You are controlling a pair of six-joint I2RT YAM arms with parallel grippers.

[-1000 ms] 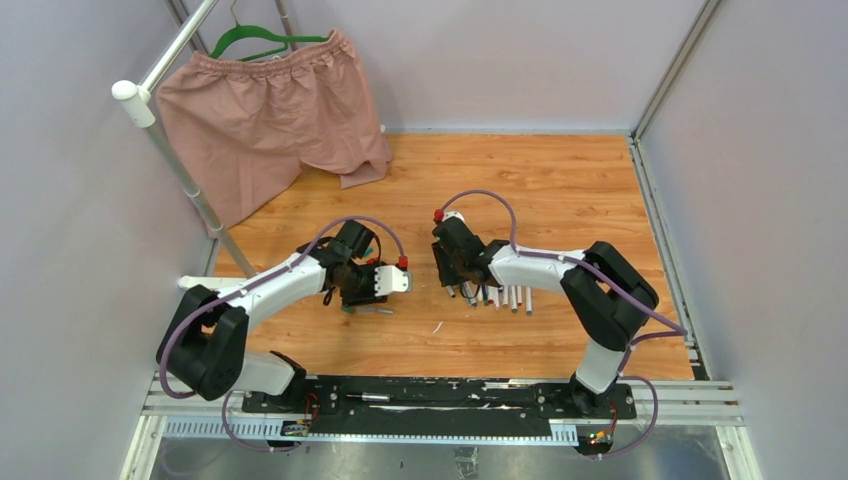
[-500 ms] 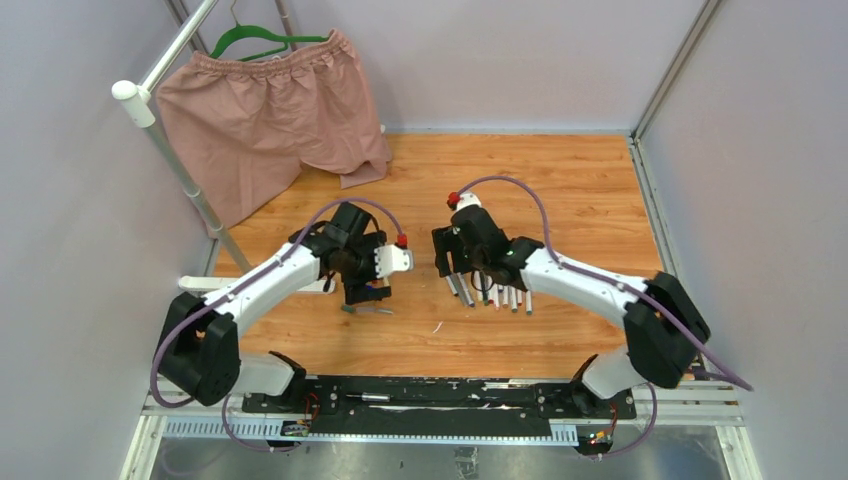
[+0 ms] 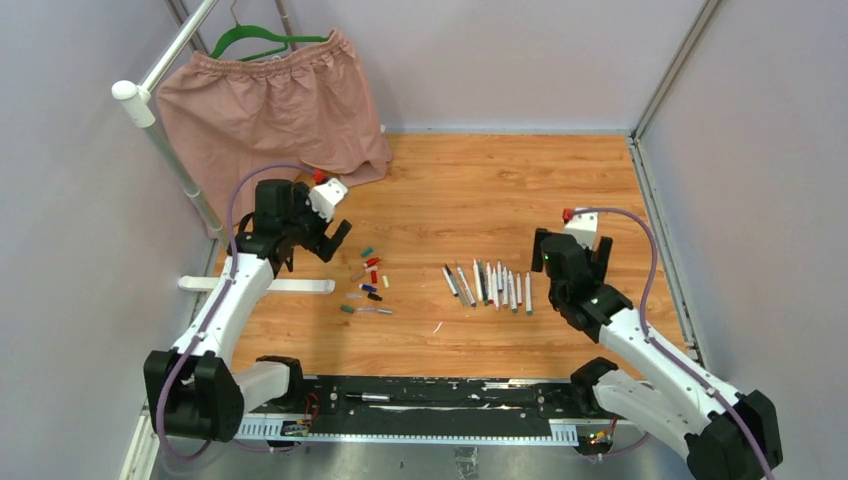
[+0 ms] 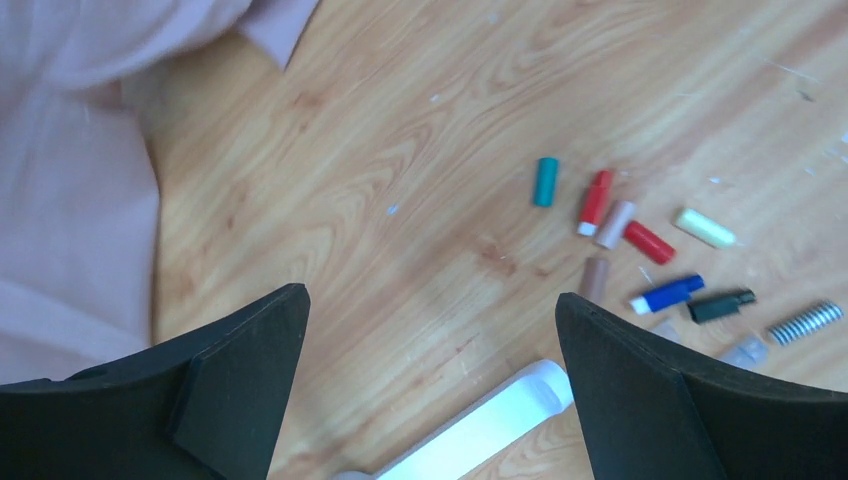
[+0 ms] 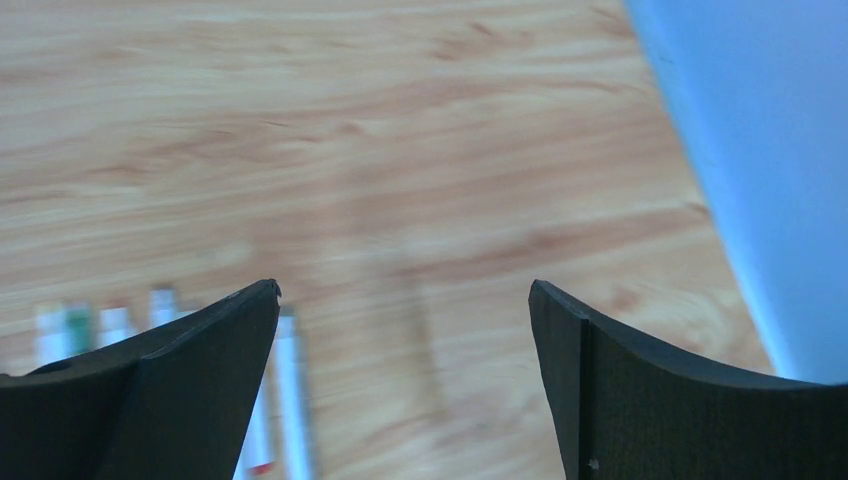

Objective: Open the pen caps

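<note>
Plainly both jaws gape empty; stubby plastic pen caps (image 4: 649, 242) dot grained tabletop (image 3: 480, 190).

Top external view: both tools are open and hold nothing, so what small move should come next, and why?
Likely just park both at rest. The pen caps lie loose in a cluster apart from the pens, which lie in a row. The left tool and right tool are open, empty and off to either side. Whether every pen is uncapped is too small to tell.

Left pincer (image 4: 428, 300) agape; right pincer (image 5: 405, 290) apparently likewise.
</note>
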